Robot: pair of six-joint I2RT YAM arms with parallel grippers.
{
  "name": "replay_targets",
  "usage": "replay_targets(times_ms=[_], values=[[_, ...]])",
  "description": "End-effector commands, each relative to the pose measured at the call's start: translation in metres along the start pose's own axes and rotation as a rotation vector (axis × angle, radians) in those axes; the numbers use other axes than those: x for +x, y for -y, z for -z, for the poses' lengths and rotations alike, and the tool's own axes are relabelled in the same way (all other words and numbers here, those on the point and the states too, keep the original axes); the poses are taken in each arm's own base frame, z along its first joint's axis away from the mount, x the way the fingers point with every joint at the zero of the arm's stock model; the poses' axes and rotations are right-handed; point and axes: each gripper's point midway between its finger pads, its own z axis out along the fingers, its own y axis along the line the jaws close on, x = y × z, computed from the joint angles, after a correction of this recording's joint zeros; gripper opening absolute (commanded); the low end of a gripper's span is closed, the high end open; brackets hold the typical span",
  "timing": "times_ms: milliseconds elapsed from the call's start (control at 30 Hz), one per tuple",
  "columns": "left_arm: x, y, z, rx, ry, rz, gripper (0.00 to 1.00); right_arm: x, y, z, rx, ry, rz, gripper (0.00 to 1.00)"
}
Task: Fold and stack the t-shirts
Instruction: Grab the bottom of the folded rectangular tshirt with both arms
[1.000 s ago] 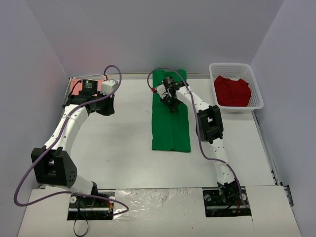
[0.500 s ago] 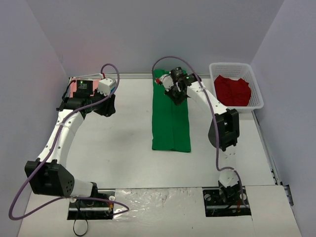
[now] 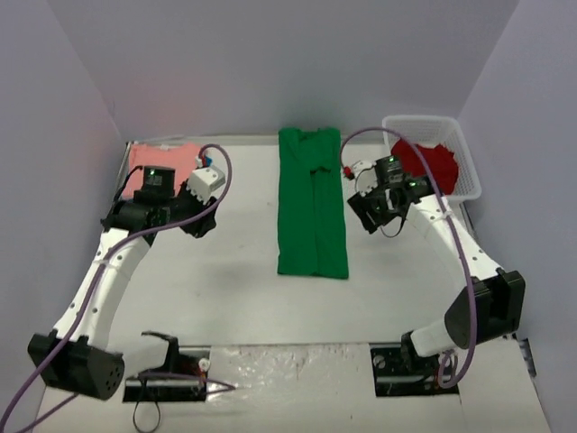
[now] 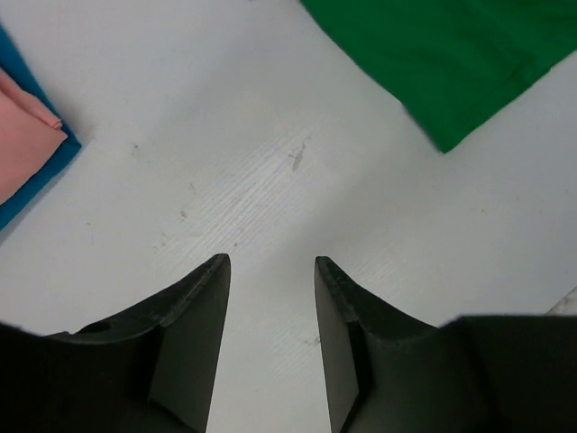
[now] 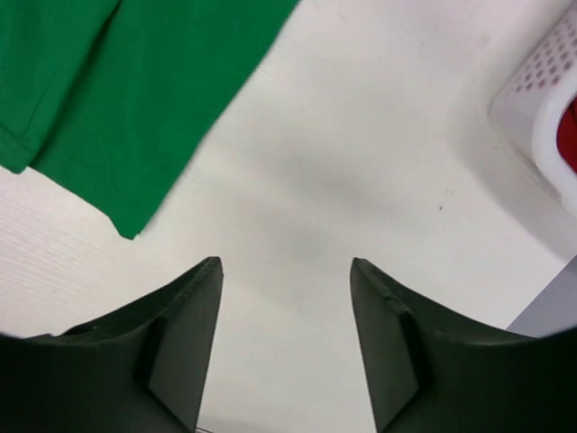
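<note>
green t-shirt (image 3: 313,207) lies folded into 1 long strip, centre of frame. left gripper (image 4: 270,266) and right gripper (image 5: 284,266) both spread, holding nothing, flanking it. lengthwise fold judged done; next you pinch 2 end corners, fold crosswise

No words, numbers, logos or signs can be read in any view. The green shirt (image 3: 312,216), pink shirt (image 3: 171,155) and red shirt (image 3: 439,162) are plain cloth with no legible print or tag. Nothing can be read on the white basket (image 3: 419,118) or the table (image 3: 234,262).
</note>
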Motion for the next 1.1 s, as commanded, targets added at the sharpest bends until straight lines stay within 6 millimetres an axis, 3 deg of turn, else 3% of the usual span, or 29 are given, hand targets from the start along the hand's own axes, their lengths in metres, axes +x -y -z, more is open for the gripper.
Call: replay_targets(times_ms=[0,133,167,300,333,567,667,800,1067], values=[[0.016,0.018,-0.002,0.034,-0.063,-0.138,0.42,0.009,0.011,0.040,0.038,0.162,-0.043,0.56],[0.021,0.046,-0.022,0.080,-0.104,-0.297,0.44,0.018,0.016,0.060,0.018,0.264,-0.115,0.56],[0.025,0.048,-0.029,0.085,-0.129,-0.334,0.44,0.023,0.029,0.071,0.043,0.300,-0.155,0.56],[0.028,0.064,-0.050,0.083,-0.141,-0.466,0.43,0.035,0.033,0.082,-0.006,0.378,-0.214,0.59],[0.021,0.065,-0.058,0.063,-0.109,-0.502,0.44,0.040,0.029,0.078,-0.030,0.378,-0.226,0.59],[0.031,0.105,-0.101,0.112,-0.106,-0.645,0.43,0.057,0.019,0.062,-0.151,0.389,-0.299,0.60],[0.035,0.114,-0.119,0.094,-0.067,-0.668,0.43,0.066,0.025,0.055,-0.151,0.370,-0.332,0.60],[0.041,0.141,-0.133,0.134,-0.047,-0.715,0.43,0.075,0.033,0.047,-0.129,0.343,-0.376,0.59],[0.059,0.166,-0.158,0.155,-0.060,-0.774,0.42,0.084,0.048,0.052,-0.068,0.364,-0.437,0.62]])
